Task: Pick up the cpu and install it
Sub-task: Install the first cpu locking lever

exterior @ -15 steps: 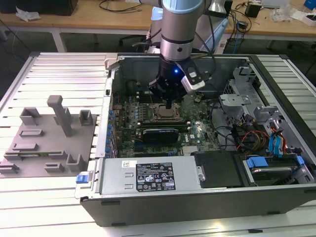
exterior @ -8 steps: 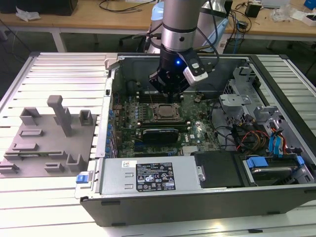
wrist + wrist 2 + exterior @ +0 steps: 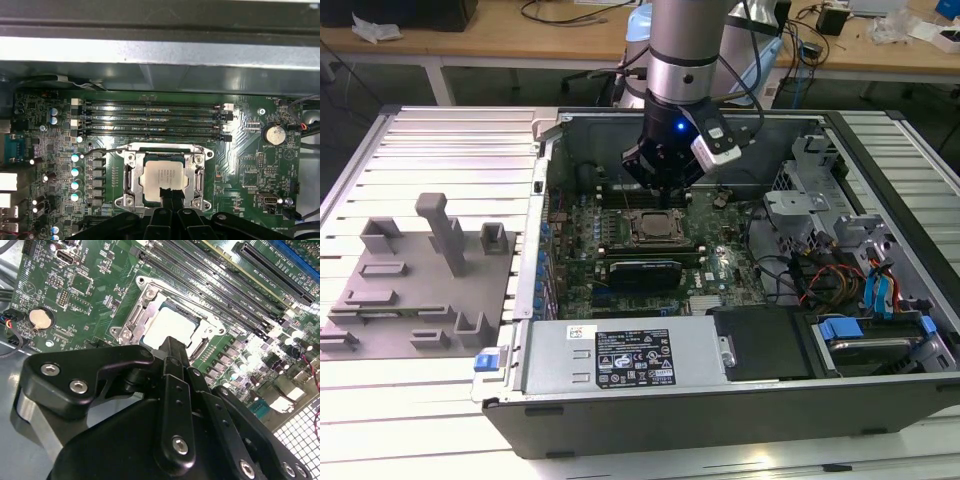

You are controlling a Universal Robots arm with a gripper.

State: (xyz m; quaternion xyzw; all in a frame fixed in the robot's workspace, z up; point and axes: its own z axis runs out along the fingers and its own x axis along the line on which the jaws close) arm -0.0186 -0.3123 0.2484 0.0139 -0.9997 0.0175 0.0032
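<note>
The cpu (image 3: 161, 174), a flat square chip with a silvery top, lies flat inside the metal socket frame (image 3: 130, 172) on the green motherboard; the second wrist view shows the cpu (image 3: 167, 324) too. My gripper (image 3: 169, 194) hangs just above the chip's edge, its black fingers together and nothing between them. In the exterior view the gripper (image 3: 663, 193) stands over the socket with the cpu (image 3: 653, 227) in the middle of the open computer case.
Memory slots (image 3: 150, 120) run beside the socket, and a black card (image 3: 645, 272) lies on its other side. The case walls (image 3: 545, 180) enclose the board. A grey fixture plate (image 3: 420, 275) with blocks sits at the exterior view's left. Cables and drive bays (image 3: 850, 280) crowd the exterior view's right.
</note>
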